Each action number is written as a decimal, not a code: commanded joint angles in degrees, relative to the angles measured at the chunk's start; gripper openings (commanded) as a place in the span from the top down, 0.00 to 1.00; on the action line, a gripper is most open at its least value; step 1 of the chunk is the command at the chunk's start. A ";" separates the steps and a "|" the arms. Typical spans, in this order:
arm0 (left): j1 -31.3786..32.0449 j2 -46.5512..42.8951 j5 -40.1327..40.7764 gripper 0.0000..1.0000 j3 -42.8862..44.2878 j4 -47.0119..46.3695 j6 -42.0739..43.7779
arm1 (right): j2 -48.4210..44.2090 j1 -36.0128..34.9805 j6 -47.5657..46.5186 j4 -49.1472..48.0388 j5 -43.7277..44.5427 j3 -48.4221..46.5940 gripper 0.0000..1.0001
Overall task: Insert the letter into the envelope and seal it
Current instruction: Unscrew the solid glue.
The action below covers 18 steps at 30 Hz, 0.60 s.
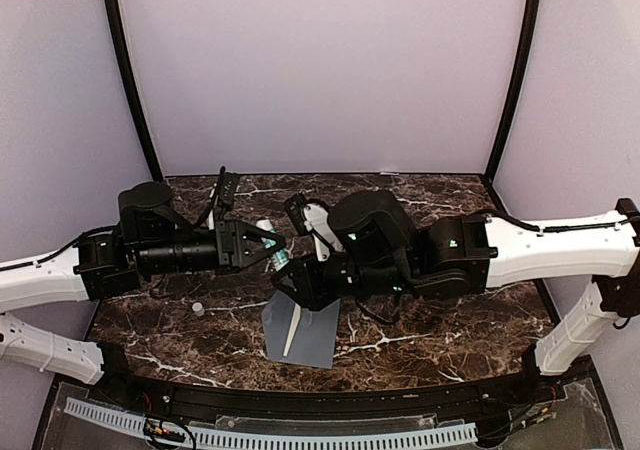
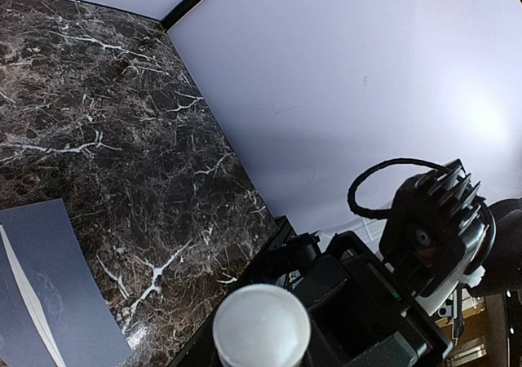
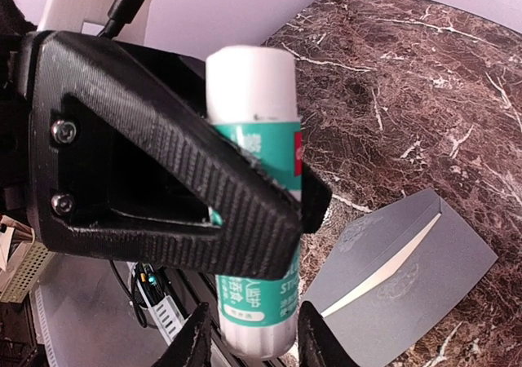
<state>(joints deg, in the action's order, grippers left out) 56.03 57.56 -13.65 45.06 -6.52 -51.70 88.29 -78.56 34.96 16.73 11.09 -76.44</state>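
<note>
Envelope [image 1: 315,335] lies long axis near-to-far, letter [image 1: 292,332] edge showing; left pincer [image 1: 278,242] pinches glue stick [image 3: 249,98]; right pincer [image 3: 254,338]: grip unclear.

Walls [image 1: 320,60]: you have plain pale lilac panels on three sides.
Tabletop [image 1: 440,340]: dark brown marble, white veins.
Corner posts [image 1: 125,70]: black, curved.

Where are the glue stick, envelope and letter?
glue stick [image 3: 249,86], right wrist view, white upper end.
envelope [image 1: 315,335], top external view, flat grey-blue face.
letter [image 3: 363,291], right wrist view, cream edge showing.

The envelope [image 1: 315,335] lies on the table [image 1: 450,330], letter [image 1: 292,332] inside, a small cap [image 1: 198,309] to its left.
</note>
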 commanded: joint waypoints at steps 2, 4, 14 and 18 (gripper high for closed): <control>-0.29 0.16 -1.28 1.00 1.17 -1.69 -0.15 | 0.39 -0.54 -0.01 -2.64 2.09 -1.96 0.67; -0.30 0.26 -1.29 1.00 1.17 -1.78 -0.15 | 0.43 -0.54 -0.07 -2.76 2.03 -1.95 0.69; -0.28 0.12 -2.10 1.00 0.83 -3.02 0.13 | -0.18 -0.49 0.24 -4.25 1.85 -0.72 0.82; -0.43 -0.77 -3.89 1.00 -1.12 -7.07 0.05 | -2.61 0.18 1.29 -8.40 -0.53 2.75 0.87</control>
<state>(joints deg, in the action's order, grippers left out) 55.79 58.06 -15.20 44.93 -7.64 -51.70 88.07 -78.54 34.92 15.14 12.25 -76.29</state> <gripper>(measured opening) 0.230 0.204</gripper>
